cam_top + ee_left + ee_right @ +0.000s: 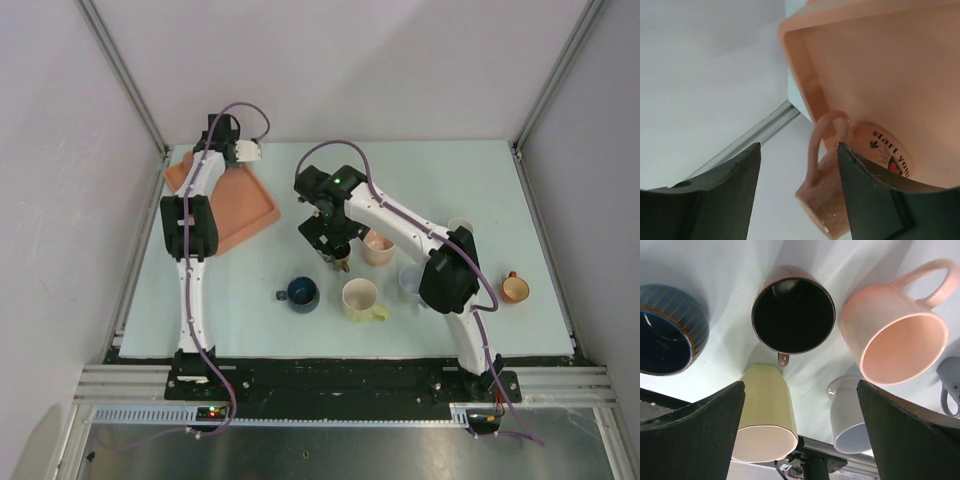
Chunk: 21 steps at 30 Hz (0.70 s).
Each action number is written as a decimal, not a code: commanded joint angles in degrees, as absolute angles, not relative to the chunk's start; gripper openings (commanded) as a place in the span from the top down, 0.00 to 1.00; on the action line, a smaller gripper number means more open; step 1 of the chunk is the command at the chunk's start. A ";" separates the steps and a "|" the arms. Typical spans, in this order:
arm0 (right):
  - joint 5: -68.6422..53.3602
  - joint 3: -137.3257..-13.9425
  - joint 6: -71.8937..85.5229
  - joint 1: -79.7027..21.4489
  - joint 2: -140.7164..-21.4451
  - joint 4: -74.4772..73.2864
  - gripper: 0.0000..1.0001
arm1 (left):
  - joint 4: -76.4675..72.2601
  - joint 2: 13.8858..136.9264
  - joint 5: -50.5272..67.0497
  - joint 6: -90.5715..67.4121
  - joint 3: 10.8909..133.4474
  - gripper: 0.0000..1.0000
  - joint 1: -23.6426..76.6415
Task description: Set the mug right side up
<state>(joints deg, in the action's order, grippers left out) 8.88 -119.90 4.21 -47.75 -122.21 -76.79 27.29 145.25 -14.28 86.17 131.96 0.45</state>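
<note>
A peach mug (826, 192) with black lettering and a red heart shows in the left wrist view. It is tipped over, its handle (821, 135) up, against the corner of the orange tray (805, 85). My left gripper (799, 146) is open, with the handle between the fingers and the right finger (875, 200) in front of the mug's body. In the top view the left gripper (247, 151) is at the tray's far corner and the mug is partly hidden. My right gripper (801, 385) is open and empty above an upright brown mug (793, 310).
Upright mugs stand round the right gripper (335, 246): blue (300, 293), yellow (360, 298), pink (377, 246), a white one (410, 282). An orange mug (514, 289) stands at the right. The orange tray (250, 205) lies at the far left.
</note>
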 commanded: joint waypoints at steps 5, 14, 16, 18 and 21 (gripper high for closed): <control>10.08 -125.29 3.40 -47.54 -122.15 -82.95 0.01 | 27.95 150.15 -19.65 92.85 139.00 0.38 -1.13; 9.88 -125.11 3.20 -47.46 -121.99 -83.27 0.01 | 25.48 152.46 -20.38 97.45 139.35 0.47 -1.41; 9.66 -125.10 3.11 -47.40 -121.99 -83.20 0.00 | 24.61 152.86 -20.65 98.89 139.10 0.50 -1.49; 9.51 -125.14 3.02 -47.44 -121.97 -83.16 0.01 | 23.64 153.20 -20.76 100.29 138.77 0.56 -1.60; 9.52 -125.01 2.92 -47.46 -121.88 -83.21 0.01 | 22.54 153.18 -21.00 102.12 137.90 0.70 -1.60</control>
